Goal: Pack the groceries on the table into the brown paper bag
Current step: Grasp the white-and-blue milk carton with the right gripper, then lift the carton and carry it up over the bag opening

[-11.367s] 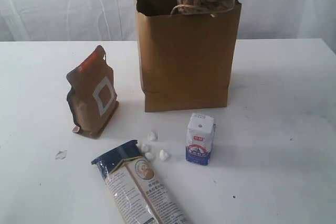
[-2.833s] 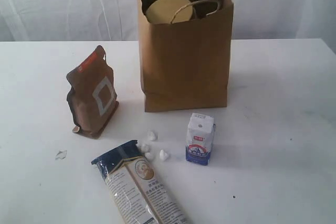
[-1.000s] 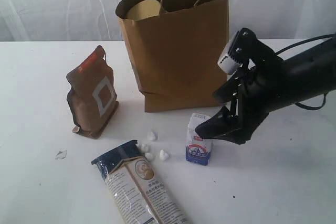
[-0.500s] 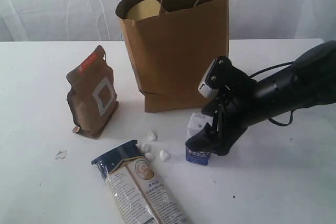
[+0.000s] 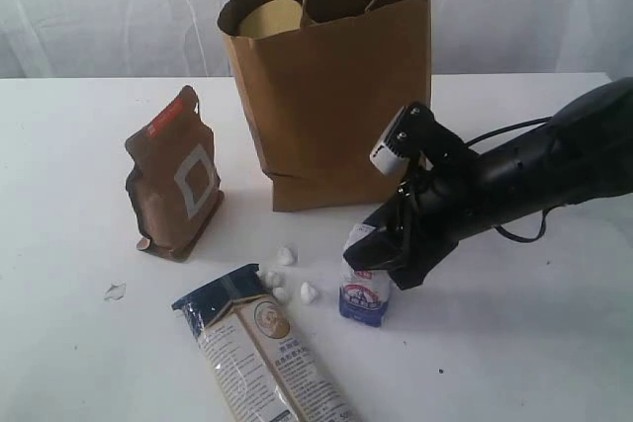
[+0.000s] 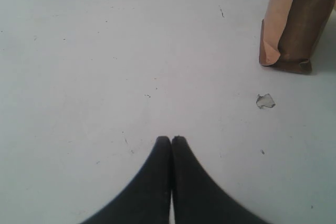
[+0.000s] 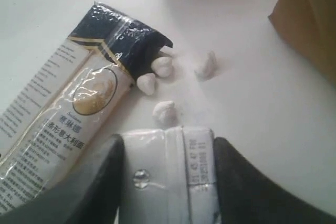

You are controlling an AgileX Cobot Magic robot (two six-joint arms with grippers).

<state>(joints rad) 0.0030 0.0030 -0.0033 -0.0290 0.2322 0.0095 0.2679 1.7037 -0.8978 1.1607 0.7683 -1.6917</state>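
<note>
My right gripper (image 5: 381,262) (image 7: 168,169) is shut on the small white-blue carton (image 5: 363,294) (image 7: 167,174), which leans over on the table (image 5: 534,343) in front of the brown paper bag (image 5: 336,96). A tan jar lid (image 5: 265,17) shows inside the bag. The brown red-labelled pouch (image 5: 176,180) (image 6: 296,22) stands left of the bag. The long blue-topped noodle packet (image 5: 262,348) (image 7: 65,98) lies at the front, small white lumps (image 5: 287,279) (image 7: 165,111) beside its top. My left gripper (image 6: 171,141) is shut and empty over bare table. The can and bottle are out of view.
A small pale flat scrap (image 5: 115,292) (image 6: 265,100) lies on the table in front of the pouch. The right arm (image 5: 534,170) stretches in from the right edge, low over the table. White curtain hangs behind.
The right gripper has closed on the carton and tipped and shifted it slightly to the left. Earlier, the arm came in from the right and the bag was nudged.
</note>
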